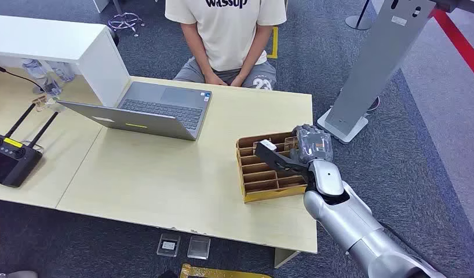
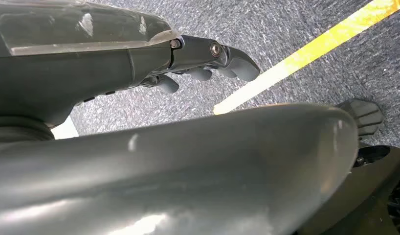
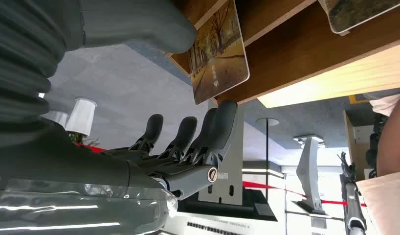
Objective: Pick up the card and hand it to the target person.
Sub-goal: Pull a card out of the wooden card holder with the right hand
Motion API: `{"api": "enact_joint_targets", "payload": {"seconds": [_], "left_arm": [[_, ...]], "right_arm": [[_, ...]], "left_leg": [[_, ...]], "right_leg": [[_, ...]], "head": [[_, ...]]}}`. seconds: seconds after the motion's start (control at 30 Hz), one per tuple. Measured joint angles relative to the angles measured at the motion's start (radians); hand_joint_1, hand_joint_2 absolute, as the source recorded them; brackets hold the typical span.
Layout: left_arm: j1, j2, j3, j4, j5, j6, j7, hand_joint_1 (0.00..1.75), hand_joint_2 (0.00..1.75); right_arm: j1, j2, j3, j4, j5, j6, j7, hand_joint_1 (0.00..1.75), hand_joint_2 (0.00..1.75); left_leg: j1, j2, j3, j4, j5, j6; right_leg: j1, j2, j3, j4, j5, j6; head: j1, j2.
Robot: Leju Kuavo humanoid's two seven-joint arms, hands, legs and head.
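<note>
Right robot hand [image 1: 312, 146], fingers apart and gripping nothing, reaches the card [image 3: 218, 51] in the brown organizer [image 1: 268, 168] at the bench's [image 1: 165, 185] four o'clock; left robot hand [image 2: 208, 61] hangs loosely curled, empty.

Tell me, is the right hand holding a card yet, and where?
Not clearly: thumb and fingers flank the card at one end, still in the box.

I read "wassup" on the person's shirt [image 1: 226, 29]. Their shorts [image 1: 259, 78] carry the number "23".
</note>
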Motion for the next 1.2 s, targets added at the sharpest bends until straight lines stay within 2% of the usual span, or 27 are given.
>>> {"api": "enact_joint_targets", "payload": {"seconds": [0.53, 0.77, 0.93, 1.2], "left_arm": [[0.0, 0.0, 0.0, 0.0, 0.0, 0.0, 0.0, 0.0, 0.0], [0.0, 0.0, 0.0, 0.0, 0.0, -0.002, 0.0, 0.0, 0.0], [0.0, 0.0, 0.0, 0.0, 0.0, -0.002, 0.0, 0.0, 0.0], [0.0, 0.0, 0.0, 0.0, 0.0, -0.001, 0.0, 0.0, 0.0]], "right_arm": [[0.0, 0.0, 0.0, 0.013, -0.004, 0.0, -0.006, 0.87, 1.75], [0.0, 0.0, 0.0, 0.013, -0.004, 0.0, -0.006, 1.07, 1.75], [0.0, 0.0, 0.0, 0.013, -0.004, 0.0, -0.006, 1.31, 1.75], [0.0, 0.0, 0.0, 0.012, -0.004, 0.0, -0.006, 1.35, 1.75]], "left_leg": [[0.0, 0.0, 0.0, 0.0, 0.0, 0.0], [0.0, 0.0, 0.0, 0.0, 0.0, 0.0], [0.0, 0.0, 0.0, 0.0, 0.0, 0.0], [0.0, 0.0, 0.0, 0.0, 0.0, 0.0]], "right_leg": [[0.0, 0.0, 0.0, 0.0, 0.0, 0.0], [0.0, 0.0, 0.0, 0.0, 0.0, 0.0], [0.0, 0.0, 0.0, 0.0, 0.0, 0.0], [0.0, 0.0, 0.0, 0.0, 0.0, 0.0]], "head": [[0.0, 0.0], [0.0, 0.0], [0.0, 0.0], [0.0, 0.0]]}}
